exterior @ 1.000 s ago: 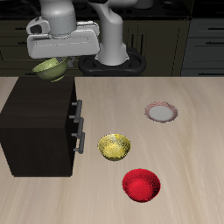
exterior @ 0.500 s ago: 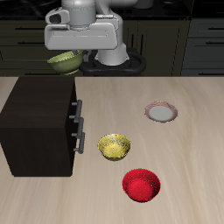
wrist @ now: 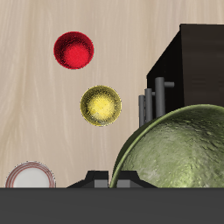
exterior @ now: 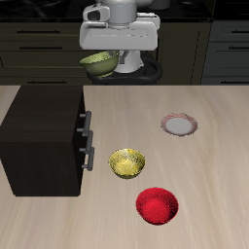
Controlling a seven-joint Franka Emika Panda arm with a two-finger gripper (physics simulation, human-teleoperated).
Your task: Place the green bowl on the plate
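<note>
My gripper point(exterior: 105, 56) is shut on the green bowl point(exterior: 99, 64), an olive-green bowl held tilted high in the air above the table's back edge. In the wrist view the green bowl point(wrist: 179, 147) fills much of the picture, close to the camera. The plate point(exterior: 179, 124), pale grey-white with a pinkish rim, lies flat on the table, nearer the front than the gripper and off to the side; it also shows in the wrist view point(wrist: 30, 178). The fingers are mostly hidden behind the bowl and the hand.
A black cabinet point(exterior: 44, 143) with handles stands on the table beside the held bowl's path. A yellow bowl point(exterior: 127, 162) and a red bowl point(exterior: 157, 206) sit nearer the front edge, also seen in the wrist view as yellow bowl point(wrist: 101, 105) and red bowl point(wrist: 73, 49).
The gripper has carried the green bowl sideways from above the black cabinet toward the plate's side, staying high. Nothing on the table has moved.
</note>
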